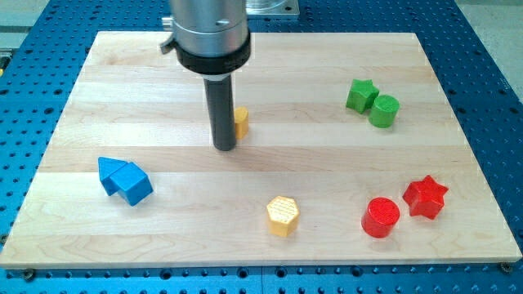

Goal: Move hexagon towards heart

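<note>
A yellow hexagon block (283,216) lies near the view's bottom centre of the wooden board (147,90). A second yellow block (241,122), partly hidden behind the rod so its shape is unclear, sits near the board's middle. My tip (225,148) rests just left of and below that hidden yellow block, close to or touching it. The tip is well above and to the left of the hexagon.
Two blue blocks (124,180) touch each other at the view's left. A green star (360,95) and green cylinder (383,111) sit at the upper right. A red cylinder (381,217) and red star (425,197) sit at the lower right.
</note>
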Controlling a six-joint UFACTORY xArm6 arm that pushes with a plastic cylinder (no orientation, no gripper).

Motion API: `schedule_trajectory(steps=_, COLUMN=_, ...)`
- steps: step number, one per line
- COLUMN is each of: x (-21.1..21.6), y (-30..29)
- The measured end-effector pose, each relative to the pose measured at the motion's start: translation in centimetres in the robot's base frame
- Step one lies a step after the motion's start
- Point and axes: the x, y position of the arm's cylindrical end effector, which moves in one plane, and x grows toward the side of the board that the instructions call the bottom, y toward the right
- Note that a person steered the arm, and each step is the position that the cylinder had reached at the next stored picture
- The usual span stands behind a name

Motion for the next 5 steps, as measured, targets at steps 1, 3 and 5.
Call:
schedule_trajectory(steps=1, x=1.8, y=4.0)
schedule_trajectory(steps=3, x=-3.0, y=-2.4)
schedule_trajectory(steps=5, x=1.3, y=9.8)
